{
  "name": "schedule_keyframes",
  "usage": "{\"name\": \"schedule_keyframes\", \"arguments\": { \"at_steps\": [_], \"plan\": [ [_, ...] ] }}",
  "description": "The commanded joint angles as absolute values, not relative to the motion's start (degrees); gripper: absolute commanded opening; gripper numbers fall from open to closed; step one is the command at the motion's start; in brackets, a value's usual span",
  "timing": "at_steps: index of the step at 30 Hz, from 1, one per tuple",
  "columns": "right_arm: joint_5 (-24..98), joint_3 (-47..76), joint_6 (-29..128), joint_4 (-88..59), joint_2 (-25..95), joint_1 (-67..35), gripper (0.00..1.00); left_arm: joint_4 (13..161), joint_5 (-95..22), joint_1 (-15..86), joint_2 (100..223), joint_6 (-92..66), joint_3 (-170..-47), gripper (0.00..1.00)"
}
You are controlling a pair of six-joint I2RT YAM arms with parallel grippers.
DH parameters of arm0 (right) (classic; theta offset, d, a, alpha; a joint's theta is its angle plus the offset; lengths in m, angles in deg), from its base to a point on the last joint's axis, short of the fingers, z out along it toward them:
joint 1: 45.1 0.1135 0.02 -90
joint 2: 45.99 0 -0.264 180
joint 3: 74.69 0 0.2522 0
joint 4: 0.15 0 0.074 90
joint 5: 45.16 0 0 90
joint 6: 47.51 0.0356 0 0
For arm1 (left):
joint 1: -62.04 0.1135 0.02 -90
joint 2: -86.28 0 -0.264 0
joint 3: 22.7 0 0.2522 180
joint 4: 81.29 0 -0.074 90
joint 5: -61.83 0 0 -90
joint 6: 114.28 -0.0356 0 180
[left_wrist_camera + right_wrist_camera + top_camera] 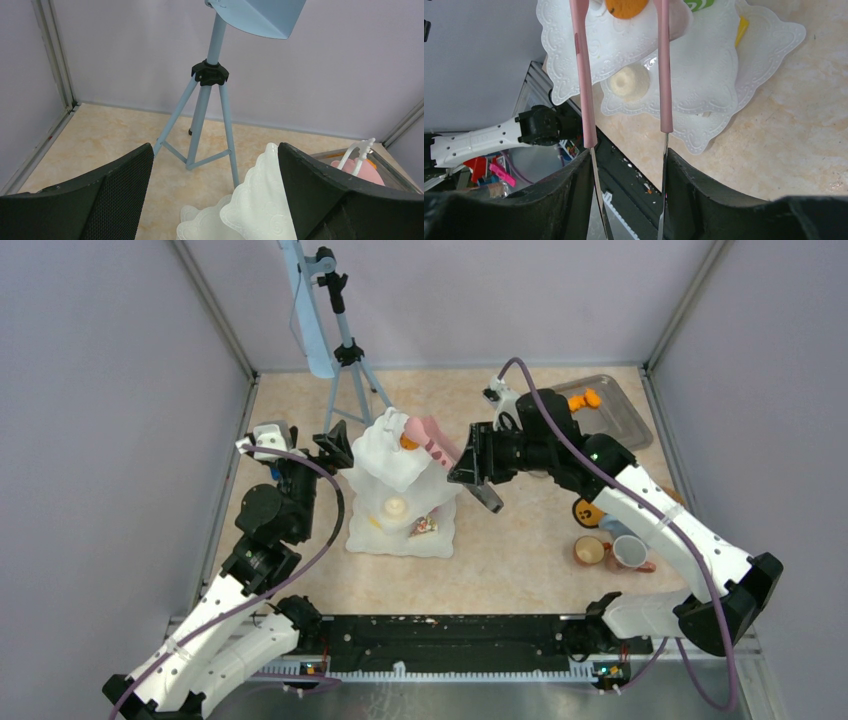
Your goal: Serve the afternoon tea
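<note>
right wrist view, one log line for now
right fingers: half open around pink tongs | round orange toy pastry: between tong arms, over white scalloped tiered stand | left fingers: open

Left gripper, jaws apart; blue tripod near table far edge; white scalloped stand between fingers.

Pale lilac walls on three sides, metal corner posts, beige marbled tabletop, light-blue tripod standing just beyond the left gripper, black rail along the near edge behind it, soft even light.
</note>
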State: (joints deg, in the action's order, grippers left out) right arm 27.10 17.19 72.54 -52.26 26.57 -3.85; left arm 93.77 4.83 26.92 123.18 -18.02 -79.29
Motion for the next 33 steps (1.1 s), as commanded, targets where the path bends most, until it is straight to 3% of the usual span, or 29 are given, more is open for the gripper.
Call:
{"name": "schedule_keyframes", "arguments": {
  "at_steps": [1,11,17,25,33],
  "plan": [
    [26.5,20.4,72.2,-48.5,25.5,-3.0,0.51,95.1,4.5,27.2,123.2,-18.4,-79.1,0.99],
    [38.5,25.4,70.5,-55.1,20.4,-5.1,0.51,95.1,4.4,27.2,123.2,-18.5,-79.0,0.99],
    [36.7,24.8,64.6,-61.9,18.1,-29.3,0.5,95.0,2.6,27.2,123.9,-17.7,-79.2,0.99],
    [45.5,21.8,62.7,-57.7,31.7,-43.5,0.51,94.4,0.7,27.2,124.3,-17.4,-79.8,0.99],
    [47.4,24.3,62.7,-52.9,49.2,-44.8,0.5,94.2,-0.3,27.2,124.2,-17.4,-80.1,0.99]
  ]
}}
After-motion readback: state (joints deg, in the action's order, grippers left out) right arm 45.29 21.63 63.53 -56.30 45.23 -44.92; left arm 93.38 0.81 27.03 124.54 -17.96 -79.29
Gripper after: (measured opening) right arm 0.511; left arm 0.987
